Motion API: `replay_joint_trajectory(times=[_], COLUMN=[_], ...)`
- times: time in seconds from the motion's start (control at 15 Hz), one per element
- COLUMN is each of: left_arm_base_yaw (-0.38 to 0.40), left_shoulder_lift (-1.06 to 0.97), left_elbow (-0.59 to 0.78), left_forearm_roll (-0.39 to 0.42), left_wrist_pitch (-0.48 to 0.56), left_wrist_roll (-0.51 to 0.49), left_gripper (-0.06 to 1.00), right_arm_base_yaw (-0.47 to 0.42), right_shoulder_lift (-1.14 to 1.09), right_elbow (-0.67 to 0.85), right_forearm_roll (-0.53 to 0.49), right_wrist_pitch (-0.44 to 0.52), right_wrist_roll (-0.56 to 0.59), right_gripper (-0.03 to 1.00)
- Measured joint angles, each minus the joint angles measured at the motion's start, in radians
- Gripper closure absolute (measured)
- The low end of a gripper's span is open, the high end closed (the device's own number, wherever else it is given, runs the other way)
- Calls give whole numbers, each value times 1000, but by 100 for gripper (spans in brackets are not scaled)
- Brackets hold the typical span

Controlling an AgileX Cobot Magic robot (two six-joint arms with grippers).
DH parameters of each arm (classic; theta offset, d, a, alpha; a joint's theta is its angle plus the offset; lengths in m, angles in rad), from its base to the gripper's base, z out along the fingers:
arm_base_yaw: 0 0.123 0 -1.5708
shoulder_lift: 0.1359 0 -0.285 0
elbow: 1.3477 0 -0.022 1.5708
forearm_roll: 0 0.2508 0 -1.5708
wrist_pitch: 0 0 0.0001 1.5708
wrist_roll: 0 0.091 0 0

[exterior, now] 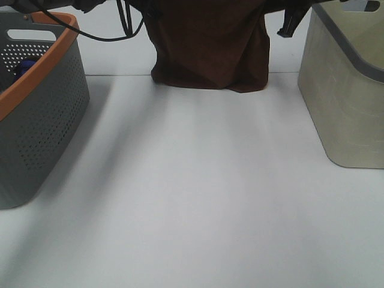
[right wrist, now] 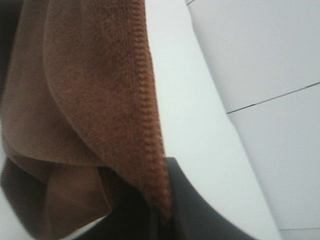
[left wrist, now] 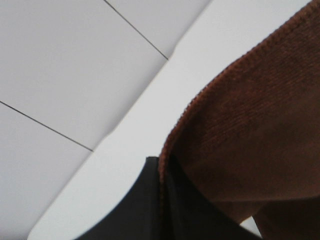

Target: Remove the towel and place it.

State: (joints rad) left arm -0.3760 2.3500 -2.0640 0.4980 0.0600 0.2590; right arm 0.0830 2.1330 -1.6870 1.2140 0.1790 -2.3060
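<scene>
step, likely: lay towel (exterior: 210, 48), hanging top centre, onto desk (exterior: 192, 198) | left pincer (left wrist: 161, 172), right pincer (right wrist: 167, 212): each clamped on towel hem | tip: descend level, hem taut, open the 2 together

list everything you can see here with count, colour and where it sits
towel: one, dark brown, hanging at the far middle of the table, between the baskets
perforated basket: one, grey with orange rim, left side of the table
plain basket: one, beige with grey rim, right side
small object: one, blue, inside the perforated basket, mostly hidden
table: one, white, under everything
cable: at least one, black, looping left of the towel
left gripper: one, black, shut on the towel's edge
right gripper: one, black, shut on the towel's edge
</scene>
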Motion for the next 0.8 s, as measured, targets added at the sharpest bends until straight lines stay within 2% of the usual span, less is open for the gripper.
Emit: replay_joint_trajectory(times=[0.13,0.27,0.33,0.47,0.6,0.8], left_arm_base_yaw=[-28,-45,-48,-48,-48,-49], left_shoulder_lift=[0,0,0,0,0,0], left_elbow=[0,0,0,0,0,-1], left_forearm_roll=[-11,-65,-87,-245,-399,-485], left_wrist_pitch=[167,343,381,564,731,940], left_wrist_roll=[0,0,4,64,136,167], left_gripper=[94,94,94,94,94,94], right_arm_base_yaw=[0,0,0,0,0,0], right_shoulder_lift=[-4,-30,-40,-72,-82,-82], right_elbow=[81,157,175,225,237,237], right_forearm_roll=[-8,-13,-19,-63,-192,-446], right_wrist_pitch=[45,127,153,252,374,522], right_wrist_roll=[75,150,171,268,444,783], right_gripper=[94,94,94,94,94,94])
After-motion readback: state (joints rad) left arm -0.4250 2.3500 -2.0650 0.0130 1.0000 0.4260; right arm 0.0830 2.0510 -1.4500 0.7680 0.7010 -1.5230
